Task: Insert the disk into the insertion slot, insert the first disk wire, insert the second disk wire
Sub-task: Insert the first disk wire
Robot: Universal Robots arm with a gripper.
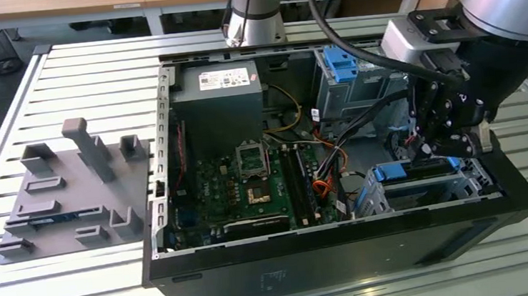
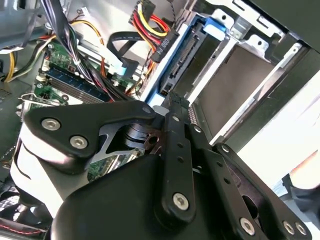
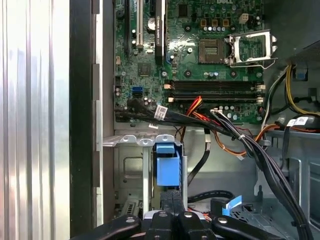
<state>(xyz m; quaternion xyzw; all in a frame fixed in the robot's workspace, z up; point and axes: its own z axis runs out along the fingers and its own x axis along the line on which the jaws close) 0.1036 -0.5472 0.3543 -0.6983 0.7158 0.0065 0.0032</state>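
Note:
The disk (image 2: 235,85), grey with a blue carrier (image 2: 186,47), sits inside the insertion slot (image 1: 431,192), the low silver cage at the case's front corner on the exterior view's right. In the exterior view its blue edge (image 1: 417,169) shows at the cage's mouth. My gripper (image 1: 447,148) hangs just above that edge. The fingers (image 3: 172,201) stand together, shut, right at the blue carrier end (image 3: 167,166), with nothing visible between them. A black plug on red and yellow wires (image 2: 161,47) lies next to the disk's connector side; whether it is seated I cannot tell.
A flat black cable with a blue-white tab (image 2: 116,61) lies loose by the motherboard (image 3: 200,65). Black cable bundles (image 3: 250,145) cross beside the cage. A taller grey cage with a blue tab (image 1: 343,66) stands further back. A grey fixture plate (image 1: 72,193) lies outside the case.

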